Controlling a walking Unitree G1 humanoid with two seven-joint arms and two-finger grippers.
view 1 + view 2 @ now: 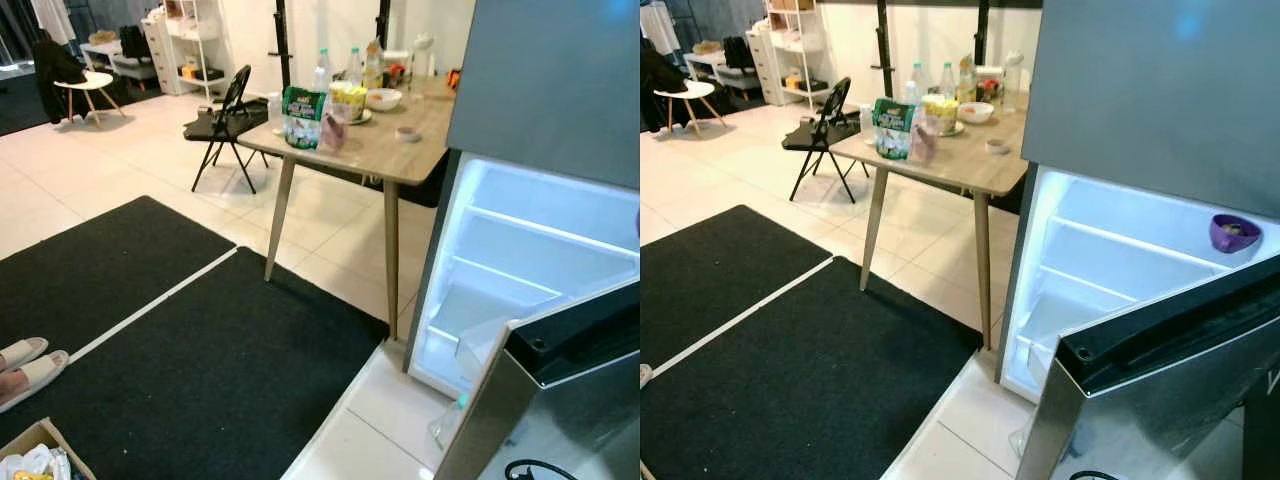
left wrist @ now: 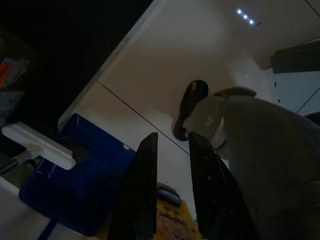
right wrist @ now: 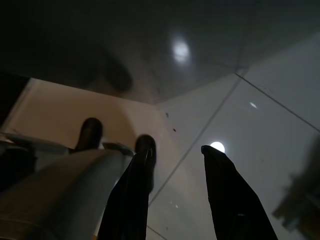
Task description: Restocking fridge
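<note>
Groceries [image 1: 330,105] wait on the wooden surface [image 1: 400,150], well apart from the open fridge [image 1: 1120,260], whose lit shelves hold one purple bowl [image 1: 1234,233]. Left tool [image 2: 170,150] hangs low, narrowly parted, empty; right tool [image 3: 175,155] hangs released above floor tiles.

No print can be read anywhere — the green bag [image 1: 302,117] on the wooden table [image 1: 380,150] carries white lettering, too small and blurred to make out.
</note>
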